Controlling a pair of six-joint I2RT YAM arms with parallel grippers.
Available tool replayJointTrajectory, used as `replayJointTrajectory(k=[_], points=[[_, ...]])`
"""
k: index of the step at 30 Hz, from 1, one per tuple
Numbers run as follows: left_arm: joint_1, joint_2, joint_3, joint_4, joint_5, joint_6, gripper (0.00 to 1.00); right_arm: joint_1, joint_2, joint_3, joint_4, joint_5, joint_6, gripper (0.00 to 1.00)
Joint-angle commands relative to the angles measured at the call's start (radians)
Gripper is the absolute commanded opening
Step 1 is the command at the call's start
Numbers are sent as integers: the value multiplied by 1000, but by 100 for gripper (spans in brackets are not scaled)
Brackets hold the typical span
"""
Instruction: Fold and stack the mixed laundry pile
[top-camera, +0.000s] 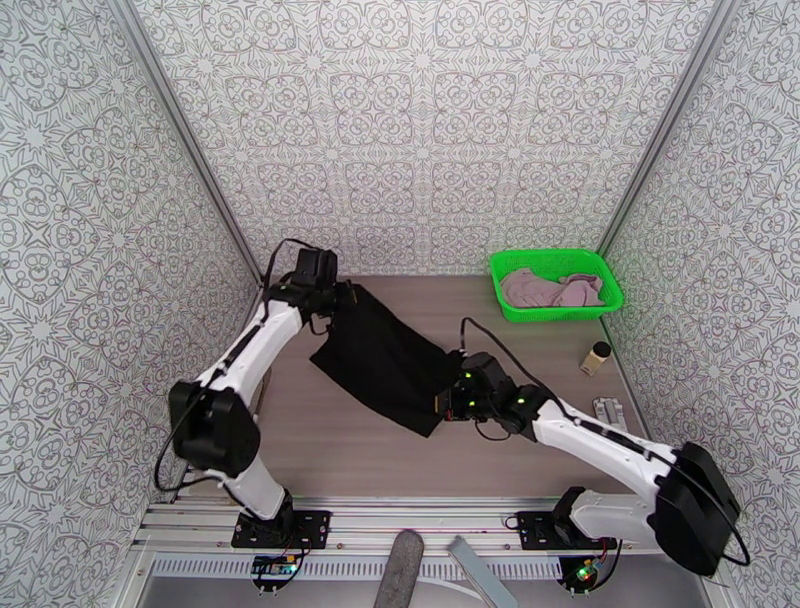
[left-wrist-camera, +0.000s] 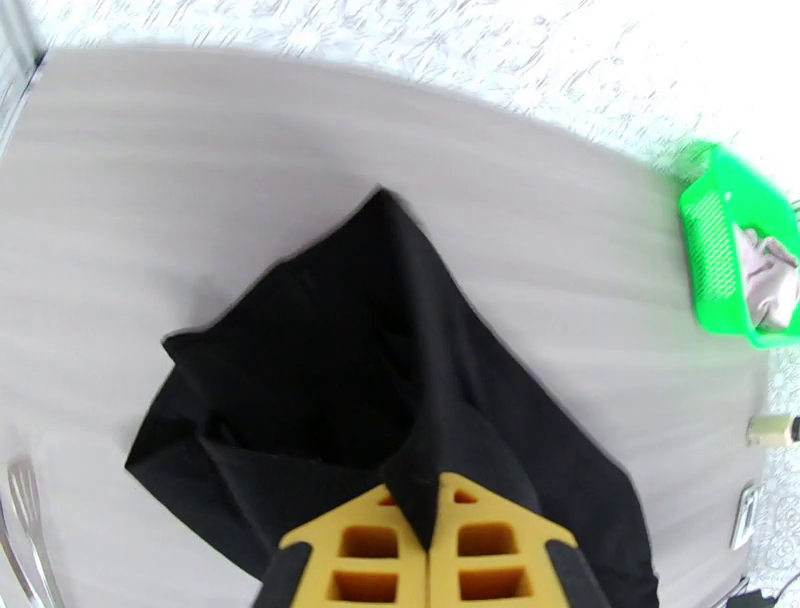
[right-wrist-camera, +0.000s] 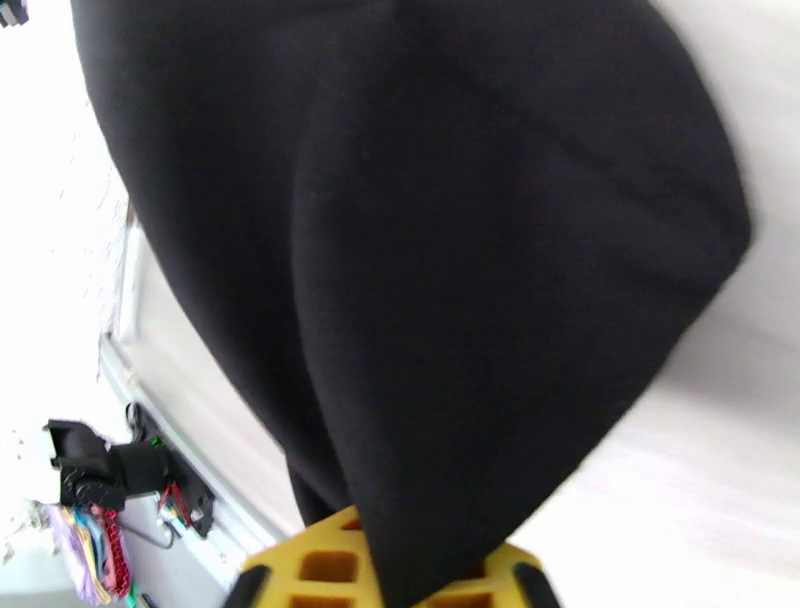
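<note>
Held the black garment (top-camera: 385, 365) between both arms, left reaching far back, right bent low toward centre. Pinched one corner tight in left gripper (left-wrist-camera: 430, 505), another in the barely parted fingers of right gripper (right-wrist-camera: 420, 575). Noted pink garment (top-camera: 550, 288) in green basket (top-camera: 560, 312).

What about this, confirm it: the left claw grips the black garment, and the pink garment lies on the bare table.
Wrong: the pink garment lies in the green basket, per the top external view. The left claw does grip the black garment.

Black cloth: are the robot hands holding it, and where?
The left hand pinches the plain black cloth garment at its far end; the right hand grips its near end.
</note>
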Motion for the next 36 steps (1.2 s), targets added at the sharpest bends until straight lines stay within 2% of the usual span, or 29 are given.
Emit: replayJointTrajectory(k=[1,4,7,8,9,12,13,17,18,20,23,25,27,31,33,36], points=[[1,-37,-166,38,-17,-44,0,17,16,-24,38,-53,-11,45],[1,-83,-316,78,-27,-88,0,18,-7,-46,26,-4,1,63],[-1,-113,-429,102,-42,-127,0,15,-33,-52,1,54,12,72],[1,-122,-457,104,-52,-139,0,15,-38,-49,-7,75,18,88],[1,-131,-479,102,-63,-149,2,13,-40,-50,-7,86,24,89],[2,-160,-506,97,-88,-165,22,4,-31,-50,-8,119,62,90],[1,-169,-505,93,-94,-166,26,2,-27,-52,-8,130,74,90],[1,-192,-466,56,-127,-165,72,0,-12,-78,21,157,157,91],[3,-194,-451,49,-130,-162,80,0,-5,-88,36,153,179,91],[1,-196,-424,34,-131,-156,88,0,8,-106,67,149,207,91],[2,-201,-395,16,-129,-150,90,0,38,-123,112,149,231,92],[2,-213,-382,8,-127,-148,92,0,67,-117,137,149,234,90],[2,-233,-374,-3,-125,-144,99,-3,99,-108,182,145,234,86],[3,-269,-362,-32,-129,-134,99,-18,184,-68,257,121,217,75],[4,-284,-360,-44,-129,-131,99,-31,230,-34,280,94,203,62],[5,-306,-357,-63,-127,-130,99,-47,271,38,284,75,170,33]])
